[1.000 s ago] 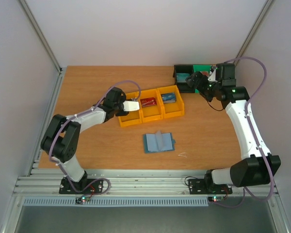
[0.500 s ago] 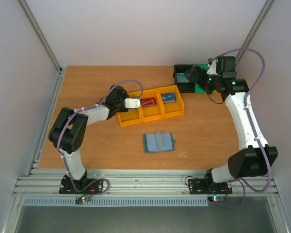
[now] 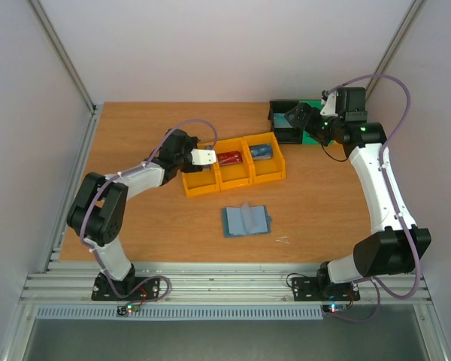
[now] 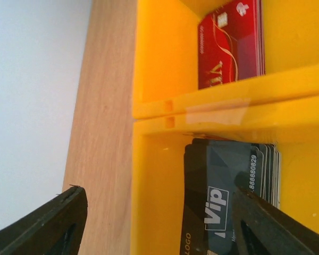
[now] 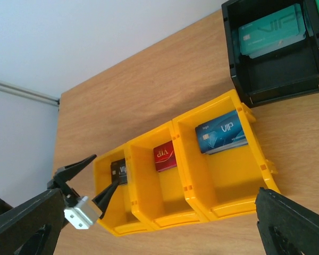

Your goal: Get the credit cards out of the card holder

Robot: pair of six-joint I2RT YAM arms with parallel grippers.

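Our left hand (image 5: 103, 172) stood over the leftmost of the three yellow plastic bins (image 5: 189, 186), near the middle of the surface (image 3: 135, 128). Its two fingers were apart and nothing was between them. Under it, the thin dark grey plastic card (image 4: 218, 196) lay flat on the floor of that bin. The small red plastic card (image 4: 231, 45) lay in the middle bin and the blue plastic card (image 5: 221, 135) in the right bin.

The flat blue folding card holder (image 3: 246, 220) lay open on the surface, apart from the bins on their near side, about halfway between the bins and the near edge. Its long axis ran from left to right, parallel to the row of bins. We could not tell from above whether any card was left in its clear sleeves.

From the left hand the holder lay toward the near edge and a little to the right. Our right hand (image 3: 297, 120), also with its fingers wide apart and empty, hung at the far right corner, beside the black plastic box (image 5: 276, 85) with the teal cards (image 5: 271, 32), well apart from the holder. So we judged the left hand to be the nearer one for a return to the holder.
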